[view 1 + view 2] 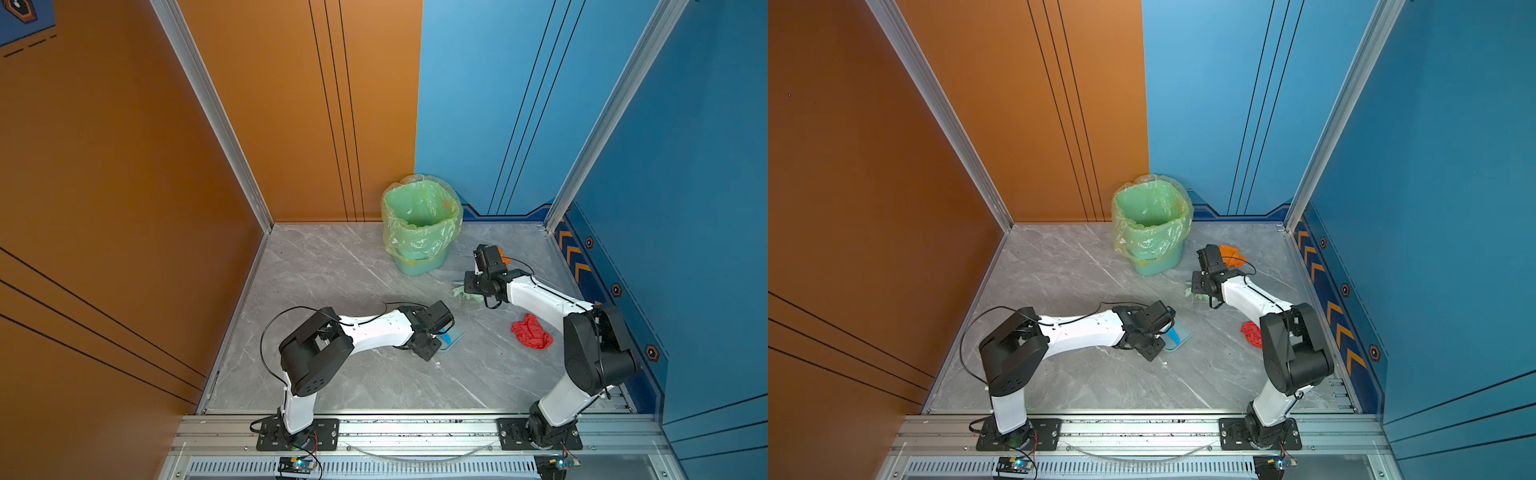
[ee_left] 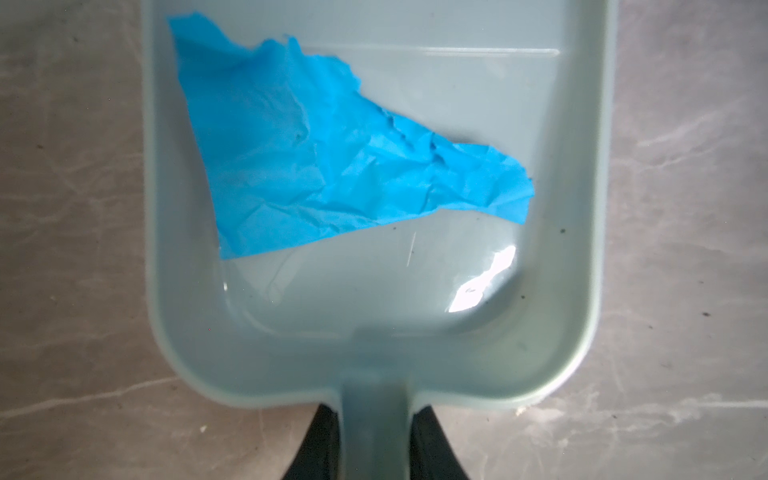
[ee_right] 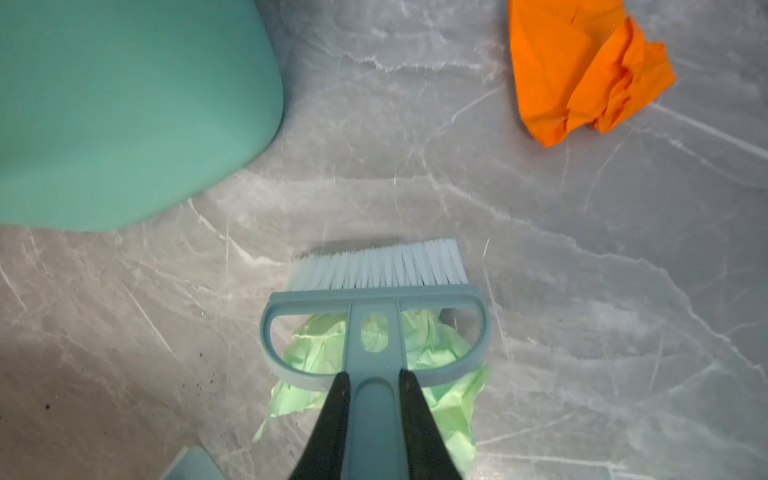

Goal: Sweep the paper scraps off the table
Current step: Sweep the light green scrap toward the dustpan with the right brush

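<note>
Left claw (image 2: 376, 411) pinches dustpan (image 2: 374, 299), flat on worktop (image 2: 62, 208) (blue scrap (image 2: 332, 166) inside); right claw (image 3: 374, 376) clamps brush (image 3: 374, 301), bristles (image 3: 374, 270) past pale green scrap (image 3: 440, 345), likely to drag it panward; orange scrap (image 3: 582, 70), red scrap (image 1: 532, 332) loose.

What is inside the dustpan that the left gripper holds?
One bright blue paper scrap lies inside the dustpan, crumpled but fairly flat. The rest of the pan floor is bare. Whatever is under the scrap is covered and cannot be seen.
</note>
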Controlling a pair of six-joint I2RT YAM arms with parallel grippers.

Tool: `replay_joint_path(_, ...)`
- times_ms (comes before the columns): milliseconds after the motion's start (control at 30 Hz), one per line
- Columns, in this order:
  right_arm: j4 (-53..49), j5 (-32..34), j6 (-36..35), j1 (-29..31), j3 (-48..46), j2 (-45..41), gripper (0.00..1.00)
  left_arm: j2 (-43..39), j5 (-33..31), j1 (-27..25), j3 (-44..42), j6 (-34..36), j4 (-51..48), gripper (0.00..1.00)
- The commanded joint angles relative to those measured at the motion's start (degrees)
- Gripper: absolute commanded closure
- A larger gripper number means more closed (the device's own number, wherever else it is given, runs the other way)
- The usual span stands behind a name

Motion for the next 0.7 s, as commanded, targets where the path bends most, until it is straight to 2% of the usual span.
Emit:
replay_joint_path(0, -3.2, -0.5, 2.7, 1.7, -2.1, -4.7, 1.0, 0.8, -1.3, -0.1, 0.6, -0.1, -2.1, 1.0)
replay_joint_path(300, -5.1, -1.3, 7.6, 4.3, -8.7, -14.5, 1.0, 1.2, -0.8, -0.4, 1.2, 0.2, -1.8, 1.0)
replay_joint_path(500, -7.7, 4.8, 7.8, 2.0, -9.2, -21.1, 1.0, 1.6, -0.5, -1.0, 1.7, 0.4, -1.8, 1.0)
replay_joint_path(667, -10.2, 8.4, 7.2, -1.6, -9.5, -23.0, 1.0, 1.6, -0.7, -1.2, 1.8, 0.2, -1.8, 1.0)
